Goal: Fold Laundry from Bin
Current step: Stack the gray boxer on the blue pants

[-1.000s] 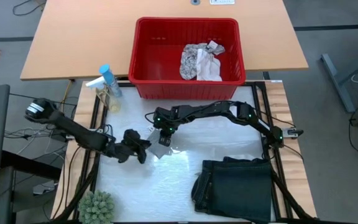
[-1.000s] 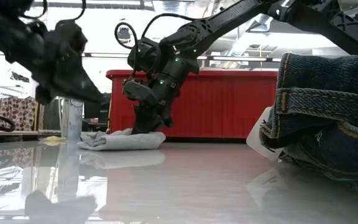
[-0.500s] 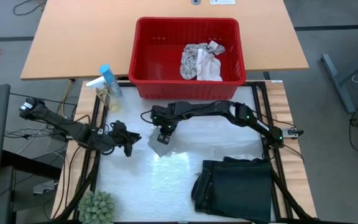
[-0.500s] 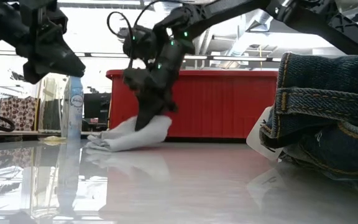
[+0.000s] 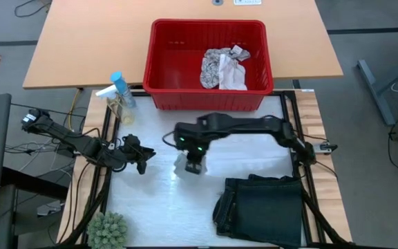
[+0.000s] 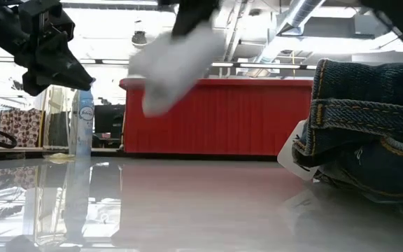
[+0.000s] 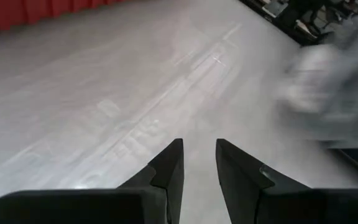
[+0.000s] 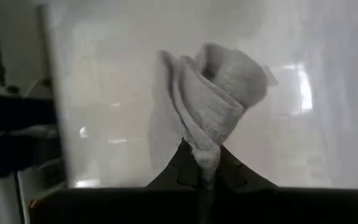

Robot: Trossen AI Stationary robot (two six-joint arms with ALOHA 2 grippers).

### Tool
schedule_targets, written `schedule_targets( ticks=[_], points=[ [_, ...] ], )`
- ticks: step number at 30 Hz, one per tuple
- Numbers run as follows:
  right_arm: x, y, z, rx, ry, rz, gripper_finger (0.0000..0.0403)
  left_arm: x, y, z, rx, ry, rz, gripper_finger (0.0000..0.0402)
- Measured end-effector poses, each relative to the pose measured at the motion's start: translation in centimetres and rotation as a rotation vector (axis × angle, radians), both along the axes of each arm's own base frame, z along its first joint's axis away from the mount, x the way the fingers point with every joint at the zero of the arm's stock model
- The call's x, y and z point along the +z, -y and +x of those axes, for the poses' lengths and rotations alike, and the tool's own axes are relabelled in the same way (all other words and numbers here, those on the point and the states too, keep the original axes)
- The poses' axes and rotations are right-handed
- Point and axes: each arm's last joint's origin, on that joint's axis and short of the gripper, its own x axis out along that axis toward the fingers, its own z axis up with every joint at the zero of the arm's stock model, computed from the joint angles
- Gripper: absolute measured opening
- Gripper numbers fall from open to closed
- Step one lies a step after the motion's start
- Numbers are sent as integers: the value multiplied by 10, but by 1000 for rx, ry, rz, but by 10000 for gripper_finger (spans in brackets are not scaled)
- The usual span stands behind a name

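Observation:
My right gripper (image 5: 195,166) is shut on the small whitish cloth (image 8: 213,93) and holds it high over the middle of the table; in the low view the cloth (image 6: 177,63) is a blurred pale shape in the air. My left gripper (image 5: 144,153) hovers over the table's left part, its fingers slightly open around nothing (image 7: 197,165). The red bin (image 5: 159,41) stands beyond the table's far edge, and the leaf-patterned cloth (image 5: 223,67) lies in it. The dark garment (image 5: 261,207) lies folded on the table's near right. My right gripper pinches a bunched, several-layered part of the small whitish cloth (image 8: 202,152) between its two fingers. The fingers slant down from above. The cloth hangs gathered below the fingertips, slack and clear of the table.
A spray bottle (image 5: 119,93) stands at the table's far left corner and a small green plant (image 5: 108,229) at the near left corner. Bare table top (image 5: 157,207) lies between my left gripper and the dark garment.
My right gripper has risen quickly and come a little toward the near edge, carrying the whitish cloth from lying on the table to hanging clear above it. My left gripper has drawn back toward the table's left edge and a little up, then kept still.

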Motion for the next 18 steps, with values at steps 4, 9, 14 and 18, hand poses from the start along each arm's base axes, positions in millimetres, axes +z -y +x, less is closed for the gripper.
schedule_targets(
  ticks=[4, 9, 14, 18],
  points=[
    [41, -22, -32, -16, 41, 30, 30, 0, 0, 0, 1, 6, -4, 82],
    [72, -64, -84, -64, -13, -102, 30, 0, 0, 0, -2, 7, -8, 82],
    [75, -117, -135, -69, -81, -121, 30, 1, 0, 1, 2, 14, -26, 82],
    [74, -147, -178, -91, -118, -63, 30, 2, 1, 1, 3, 27, -33, 82]
  ],
)
